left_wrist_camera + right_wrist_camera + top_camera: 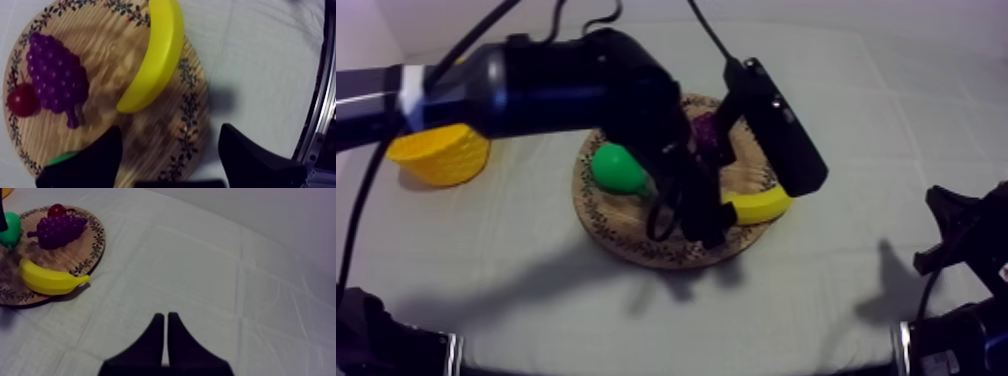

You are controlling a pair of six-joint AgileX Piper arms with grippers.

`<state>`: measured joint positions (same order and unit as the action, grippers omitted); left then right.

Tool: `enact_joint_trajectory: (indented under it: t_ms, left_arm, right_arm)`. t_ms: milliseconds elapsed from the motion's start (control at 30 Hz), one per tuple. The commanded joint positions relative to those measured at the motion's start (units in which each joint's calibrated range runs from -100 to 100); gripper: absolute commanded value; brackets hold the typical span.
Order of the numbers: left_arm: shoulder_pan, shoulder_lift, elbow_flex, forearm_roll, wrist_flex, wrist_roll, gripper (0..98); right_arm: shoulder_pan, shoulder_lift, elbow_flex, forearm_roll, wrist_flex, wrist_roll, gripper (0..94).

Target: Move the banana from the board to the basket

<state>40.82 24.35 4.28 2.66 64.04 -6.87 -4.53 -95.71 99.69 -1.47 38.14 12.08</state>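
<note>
Where the left jaws hang, wide apart with nothing between them, they sit low over the rim of the wooden board, spread so, by my judgement, to take the banana across its width; item not yet held. Position of banana: yellow, curved, lying along the board's rim on the side toward the right arm, one end reaching past the rim over the cloth, just ahead of the open jaws and apart from them. Beside its inner curve, bunch of grapes: purple, flat on the wood, near the banana, contact not evident. Beyond the grapes, small red fruit: just beside them, at the rim. Also on the board, pear: green, on the side toward the basket, close by the left arm; a likely thing to nudge on the lift. Destination, yellow basket: on the table at the left, well apart from the board, partly under the left arm. Last, right jaws: closed together as a narrow wedge on nothing, over bare cloth well apart from the board, presumably to leave the working arm room.
</note>
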Motion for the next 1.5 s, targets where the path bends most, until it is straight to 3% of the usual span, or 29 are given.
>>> enact_joint_trajectory:
  t_ms: [0,700,900,1300,1467]
  left_arm:
    - [0.01,3.85,-5.43,-0.01,2.78,0.05,70.4]
    - [0.54,26.88,-40.06,-1.69,30.86,3.92,65.9]
    - [1.34,30.22,-45.30,-2.75,33.86,4.85,59.2]
    - [1.85,33.88,-46.74,-5.78,35.64,9.43,31.0]
    - [2.22,33.12,-46.34,-7.28,35.70,10.72,24.6]
  right_arm:
    - [0.01,-0.04,-0.03,-0.02,0.01,0.01,0.5]
    - [0.01,-0.04,-0.03,-0.02,0.01,0.01,0.5]
    - [0.01,-0.04,-0.03,-0.02,0.01,0.01,0.5]
    - [0.01,-0.04,-0.03,-0.02,0.01,0.01,0.5]
    - [0.01,-0.04,-0.03,-0.02,0.01,0.01,0.5]
